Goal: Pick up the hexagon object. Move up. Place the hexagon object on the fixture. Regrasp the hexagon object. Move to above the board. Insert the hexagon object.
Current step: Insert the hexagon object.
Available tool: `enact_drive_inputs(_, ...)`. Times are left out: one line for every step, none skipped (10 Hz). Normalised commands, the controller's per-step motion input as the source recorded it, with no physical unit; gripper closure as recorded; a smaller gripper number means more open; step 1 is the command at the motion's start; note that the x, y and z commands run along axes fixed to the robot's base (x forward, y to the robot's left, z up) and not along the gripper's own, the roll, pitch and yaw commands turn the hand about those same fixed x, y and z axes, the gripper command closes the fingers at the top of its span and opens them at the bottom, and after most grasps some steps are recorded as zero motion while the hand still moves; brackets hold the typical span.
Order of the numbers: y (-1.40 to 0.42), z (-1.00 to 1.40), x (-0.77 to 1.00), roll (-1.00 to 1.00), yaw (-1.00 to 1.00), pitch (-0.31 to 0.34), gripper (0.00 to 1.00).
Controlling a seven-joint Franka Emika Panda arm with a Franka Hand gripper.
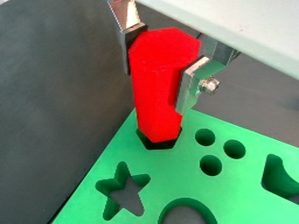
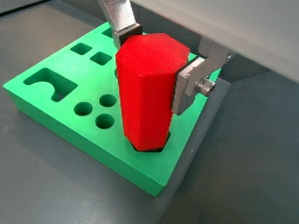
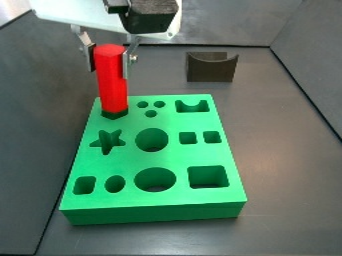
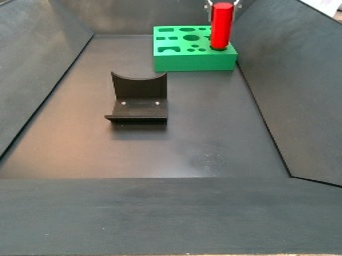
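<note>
While the hexagon object point(image 1: 158, 83) is held upright with its lower end just above a hole at a corner of the board point(image 3: 201, 200), the gripper point(image 1: 163, 54) is above that corner and pinches the upper part of the peg between its two silver fingers point(image 2: 191, 79). In both wrist views the plates press on opposite sides of the red peg. In a side view, going from left to right, the fixture point(image 4: 136, 98) stands alone on the dark floor, well apart from the green board with the peg point(image 4: 222, 26).
</note>
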Motion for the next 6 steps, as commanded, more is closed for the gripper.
enact_drive_inputs(-0.06, -0.14, -0.09, -0.05, 0.09, -0.106, 1.00)
enact_drive_inputs(-0.06, -0.12, -0.06, -0.06, 0.06, -0.110, 1.00)
enact_drive_inputs(-0.02, -0.13, -0.05, -0.08, 0.05, -0.114, 1.00)
enact_drive_inputs(0.00, -0.09, -0.03, -0.09, 0.05, -0.106, 1.00)
enact_drive_inputs(0.00, -0.03, -0.07, -0.10, 0.00, -0.116, 1.00)
enact_drive_inputs(0.00, -0.01, -0.10, -0.10, 0.00, -0.120, 1.00)
